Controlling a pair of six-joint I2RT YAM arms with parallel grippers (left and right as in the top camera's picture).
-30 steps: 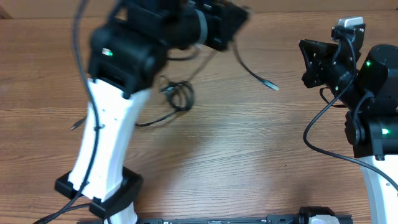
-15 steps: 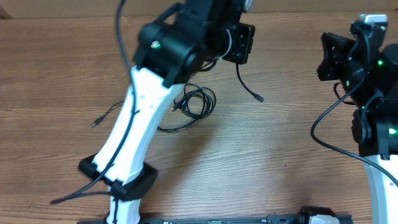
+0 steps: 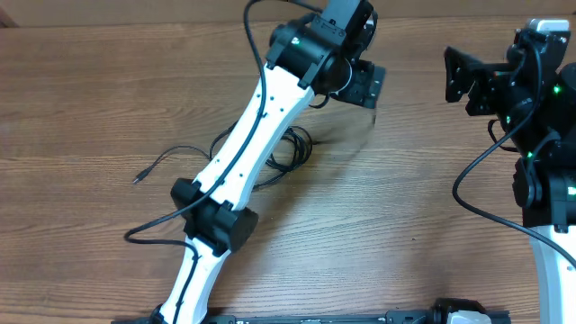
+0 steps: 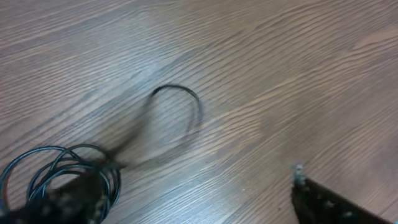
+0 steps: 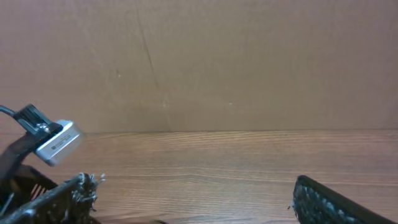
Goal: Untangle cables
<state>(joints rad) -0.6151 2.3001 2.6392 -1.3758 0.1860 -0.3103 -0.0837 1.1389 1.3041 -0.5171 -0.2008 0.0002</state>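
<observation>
The cables (image 3: 292, 148) lie as a small black coil on the wooden table, partly hidden under my outstretched left arm. One thin strand ends in a plug (image 3: 138, 178) at the left. My left gripper (image 3: 365, 86) hovers to the right of the coil, open and empty. In the left wrist view the coil (image 4: 59, 165) sits at the lower left beside one of the fingers (image 4: 329, 202), and a blurred loop of strand (image 4: 180, 93) lies beyond it. My right gripper (image 3: 456, 76) is far off at the right, open, with nothing between its fingers (image 5: 336, 202).
A brown cardboard wall (image 5: 249, 62) closes off the far edge of the table. A silver camera (image 5: 57, 143) on a black mount shows at the left of the right wrist view. The right arm's own thick cable (image 3: 468, 180) loops over the table's right side.
The left arm has swung right and stretched out. Both grippers have gone from shut to open. The strand that hung from the left gripper is no longer in it.
</observation>
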